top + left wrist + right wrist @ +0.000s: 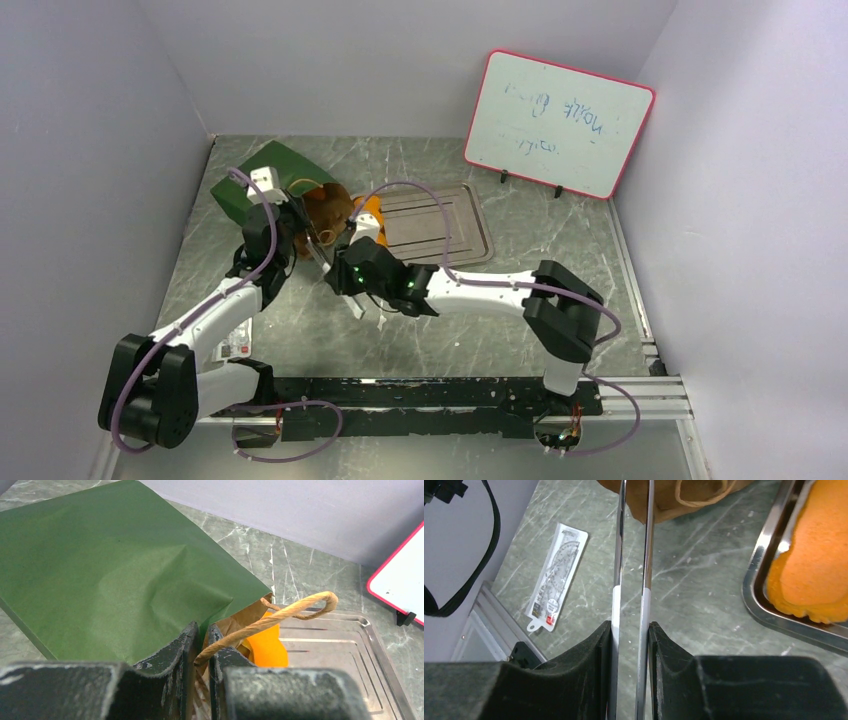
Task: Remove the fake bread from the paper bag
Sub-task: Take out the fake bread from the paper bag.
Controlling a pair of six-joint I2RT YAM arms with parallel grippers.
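The paper bag (pixel 268 178) lies on its side at the back left, dark green outside (pixel 115 575), its brown mouth (pixel 325 212) facing the tray. My left gripper (pixel 202 640) is shut on the rim of the bag's mouth, beside a tan cord handle (pixel 285 611). One orange fake bread (pixel 368 212) rests on the tray's left end (pixel 811 565), just outside the mouth (pixel 267 647). My right gripper (pixel 630 630) is shut on metal tongs (pixel 647 545), whose arms point at the bag's mouth (pixel 664 500). What lies deeper in the bag is hidden.
A flat silver tray (pixel 445 228) sits right of the bag, its rim (pixel 754 595) close to the tongs. A packaged protractor ruler (pixel 554 575) lies on the table near the left arm (pixel 237 342). A whiteboard (pixel 558 123) leans at the back right.
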